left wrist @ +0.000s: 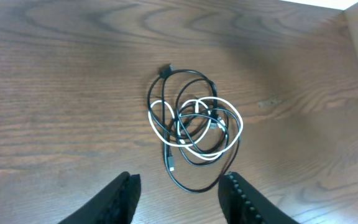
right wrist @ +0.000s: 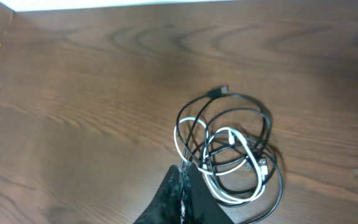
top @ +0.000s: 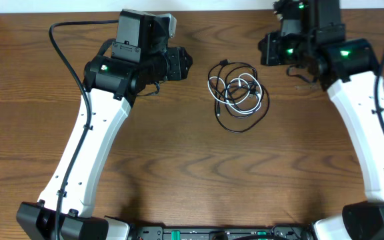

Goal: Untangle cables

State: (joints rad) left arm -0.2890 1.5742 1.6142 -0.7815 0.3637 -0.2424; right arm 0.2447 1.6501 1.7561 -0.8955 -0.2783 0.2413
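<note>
The left gripper [left wrist: 180,198] is released: its two dark fingers [left wrist: 124,198] stand apart with bare wood between them, and they hold nothing. In its wrist view the tangle lies just beyond the fingertips, untouched. From overhead this gripper sits to the left of the tangle, a little apart from it.

The right gripper [top: 269,49] sits to the right and slightly farther back, also apart from the tangle. Its wrist view shows its two dark fingers together at the bottom edge, so it is clenched.

The black cable [left wrist: 191,73] and the white cable [left wrist: 239,124] lie looped through each other in one loose bundle, mid-table toward the far side of the wooden table [top: 179,157]. A black plug [left wrist: 165,71] points out at the far left of the bundle.
</note>
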